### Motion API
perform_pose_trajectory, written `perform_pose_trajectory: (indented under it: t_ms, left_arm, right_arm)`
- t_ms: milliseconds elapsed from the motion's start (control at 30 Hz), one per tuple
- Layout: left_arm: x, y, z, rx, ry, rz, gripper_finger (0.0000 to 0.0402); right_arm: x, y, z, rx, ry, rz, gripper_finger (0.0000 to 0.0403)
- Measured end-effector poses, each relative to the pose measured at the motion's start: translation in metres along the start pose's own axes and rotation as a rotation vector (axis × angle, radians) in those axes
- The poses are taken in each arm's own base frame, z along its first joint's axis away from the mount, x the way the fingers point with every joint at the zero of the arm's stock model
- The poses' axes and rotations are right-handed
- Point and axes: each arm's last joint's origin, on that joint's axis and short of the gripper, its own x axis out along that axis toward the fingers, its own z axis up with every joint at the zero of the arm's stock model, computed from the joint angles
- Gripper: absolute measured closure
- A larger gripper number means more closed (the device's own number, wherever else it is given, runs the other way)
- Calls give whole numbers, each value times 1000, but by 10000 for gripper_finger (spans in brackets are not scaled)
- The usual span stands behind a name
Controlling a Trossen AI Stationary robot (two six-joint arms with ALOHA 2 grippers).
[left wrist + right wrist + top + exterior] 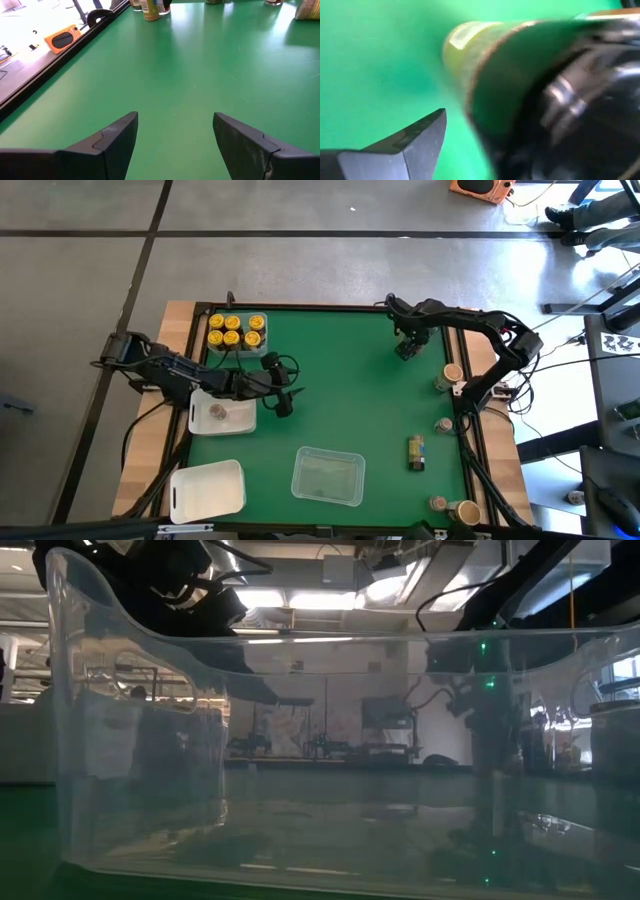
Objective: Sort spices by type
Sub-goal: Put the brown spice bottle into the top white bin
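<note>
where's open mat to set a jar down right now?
The widest bare green lies mid-table, between the left gripper and the right gripper, above the clear tray. Also free: between that tray and the lying jar. Crowded: the left side with the yellow-lid jars and two white trays, and the right edge's loose jars.

Grey concrete floor (300, 240) surrounds the table. An orange box (478, 188) sits on it. Ceiling lights (330, 600) glow overhead.
</note>
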Motion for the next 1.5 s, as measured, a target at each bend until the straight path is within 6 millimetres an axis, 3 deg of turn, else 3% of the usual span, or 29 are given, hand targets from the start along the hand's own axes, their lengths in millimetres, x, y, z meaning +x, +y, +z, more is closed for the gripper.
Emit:
perform_pose_trajectory:
  t_ms: [400,733,933,1300,1500]
  left_arm:
    - [0,0,0,2,3,0,144]
    - [0,0,-2,8,21,0,144]
    - [0,0,-2,8,21,0,144]
    - [0,0,-2,8,20,0,144]
    - [0,0,-2,12,20,0,144]
  right_arm:
    - [0,0,-2,6,28,36,70]
    - [0,0,-4,16,50,61,172]
    - [-1,1,-5,14,52,62,210]
    - [-10,4,-14,-7,81,87,217]
    - [-30,24,-22,-55,18,132,213]
